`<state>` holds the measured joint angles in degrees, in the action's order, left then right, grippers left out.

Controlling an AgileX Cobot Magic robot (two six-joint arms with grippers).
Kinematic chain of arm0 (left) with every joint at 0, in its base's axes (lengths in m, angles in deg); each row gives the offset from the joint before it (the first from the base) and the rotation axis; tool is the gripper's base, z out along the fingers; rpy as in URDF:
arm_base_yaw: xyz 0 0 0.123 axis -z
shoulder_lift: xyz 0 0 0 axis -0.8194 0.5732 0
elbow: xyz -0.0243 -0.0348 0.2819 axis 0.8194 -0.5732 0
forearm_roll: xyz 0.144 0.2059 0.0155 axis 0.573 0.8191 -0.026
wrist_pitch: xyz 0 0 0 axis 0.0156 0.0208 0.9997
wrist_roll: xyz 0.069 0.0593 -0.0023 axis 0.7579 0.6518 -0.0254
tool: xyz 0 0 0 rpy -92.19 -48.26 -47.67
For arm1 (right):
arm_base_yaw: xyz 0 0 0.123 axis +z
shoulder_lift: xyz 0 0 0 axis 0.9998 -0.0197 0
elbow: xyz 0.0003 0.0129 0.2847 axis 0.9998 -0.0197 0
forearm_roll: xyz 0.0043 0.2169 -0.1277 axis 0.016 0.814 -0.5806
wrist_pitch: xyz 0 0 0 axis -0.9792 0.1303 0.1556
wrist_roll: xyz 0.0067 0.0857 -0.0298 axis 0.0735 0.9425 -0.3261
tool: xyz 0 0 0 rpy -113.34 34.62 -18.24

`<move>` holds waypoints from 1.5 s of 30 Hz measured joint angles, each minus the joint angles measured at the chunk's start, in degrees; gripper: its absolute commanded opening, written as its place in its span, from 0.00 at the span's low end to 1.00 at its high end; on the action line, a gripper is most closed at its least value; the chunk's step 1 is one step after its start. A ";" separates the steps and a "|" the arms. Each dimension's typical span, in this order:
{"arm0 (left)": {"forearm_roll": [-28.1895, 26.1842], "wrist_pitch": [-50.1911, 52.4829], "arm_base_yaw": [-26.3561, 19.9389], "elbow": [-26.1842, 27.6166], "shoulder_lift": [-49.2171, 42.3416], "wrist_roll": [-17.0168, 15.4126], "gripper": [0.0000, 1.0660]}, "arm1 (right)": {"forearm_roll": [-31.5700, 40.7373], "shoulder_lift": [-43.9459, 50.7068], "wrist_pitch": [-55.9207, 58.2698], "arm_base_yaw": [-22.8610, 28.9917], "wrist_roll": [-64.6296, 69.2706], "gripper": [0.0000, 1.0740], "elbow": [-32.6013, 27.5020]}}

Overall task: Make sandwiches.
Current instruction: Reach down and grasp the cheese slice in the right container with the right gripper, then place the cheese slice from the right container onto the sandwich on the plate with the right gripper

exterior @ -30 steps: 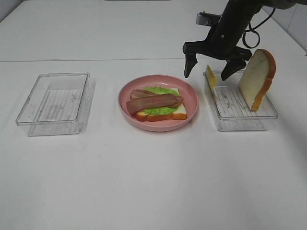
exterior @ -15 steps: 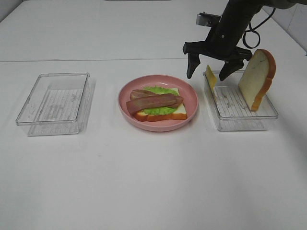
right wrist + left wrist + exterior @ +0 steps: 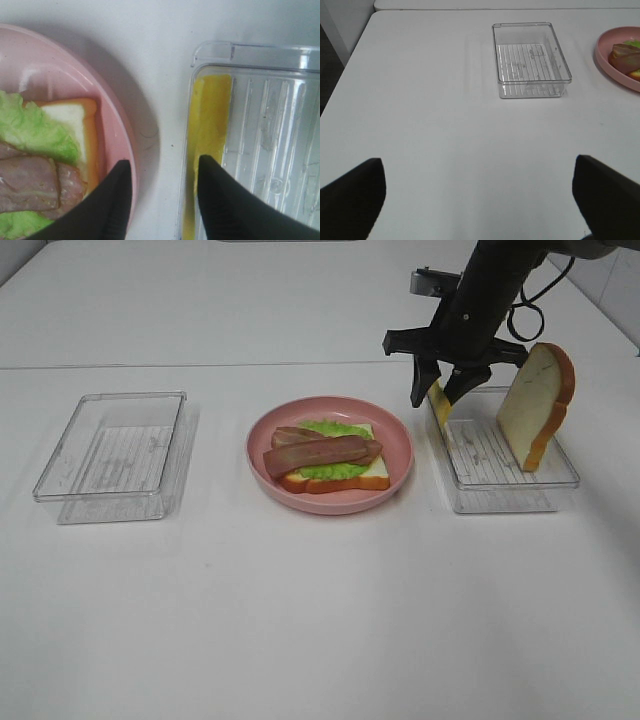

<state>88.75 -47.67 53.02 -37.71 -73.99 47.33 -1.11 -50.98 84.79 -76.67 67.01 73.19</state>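
Note:
On the pink plate (image 3: 400, 455) lies an open-faced sandwich (image 3: 325, 455): a white bread slice, green lettuce and brown-red bacon strips. A yellow cheese square (image 3: 440, 412) leans on the near-plate wall of the right clear tray (image 3: 510, 485). A second bread slice (image 3: 535, 405) stands upright in that tray. My right gripper (image 3: 434, 400) points down over the cheese, jaws narrowed. In the right wrist view one finger (image 3: 215, 200) is over the cheese (image 3: 210, 115), the other (image 3: 117, 200) is outside the tray wall, and a gap shows. My left gripper (image 3: 480, 200) is open above bare table.
An empty clear tray (image 3: 110, 455) sits left of the plate, also in the left wrist view (image 3: 530, 60). The plate's rim (image 3: 612, 65) shows at that view's edge. White table stretches in front of the plate and trays.
The right gripper's jaws have closed in from wide apart to a narrow straddle of the cheese and the tray wall. Nothing else has moved.

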 measured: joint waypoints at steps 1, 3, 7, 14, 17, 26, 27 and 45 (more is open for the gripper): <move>0.00 0.00 0.00 0.00 0.00 0.00 0.90 | -0.40 0.00 0.46 0.00 0.29 0.32 0.00; 0.00 0.00 0.00 0.00 0.00 0.00 0.90 | -0.86 0.00 0.69 0.00 0.46 0.32 0.00; 0.00 0.00 0.00 0.00 0.00 0.06 0.90 | -2.06 0.00 1.03 0.00 1.15 0.32 0.00; 0.00 0.00 0.00 0.00 0.00 0.06 0.90 | -2.75 0.00 1.09 0.00 1.32 0.14 0.00; 0.00 0.00 0.00 0.00 0.00 0.06 0.90 | -2.75 0.00 1.09 0.00 1.89 0.05 0.00; 0.00 0.00 0.00 0.00 0.00 0.11 0.90 | -2.64 0.00 1.60 0.00 4.24 0.00 0.00; 0.00 0.00 0.00 0.00 0.00 0.11 0.90 | -2.64 0.00 1.60 0.00 4.24 0.00 0.00; 0.00 0.00 0.00 0.00 0.00 0.17 0.90 | -2.69 0.00 1.66 0.00 4.30 0.00 0.00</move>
<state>88.75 -47.67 53.02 -37.71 -73.99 47.51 -3.80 -50.98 86.45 -76.67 71.31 73.19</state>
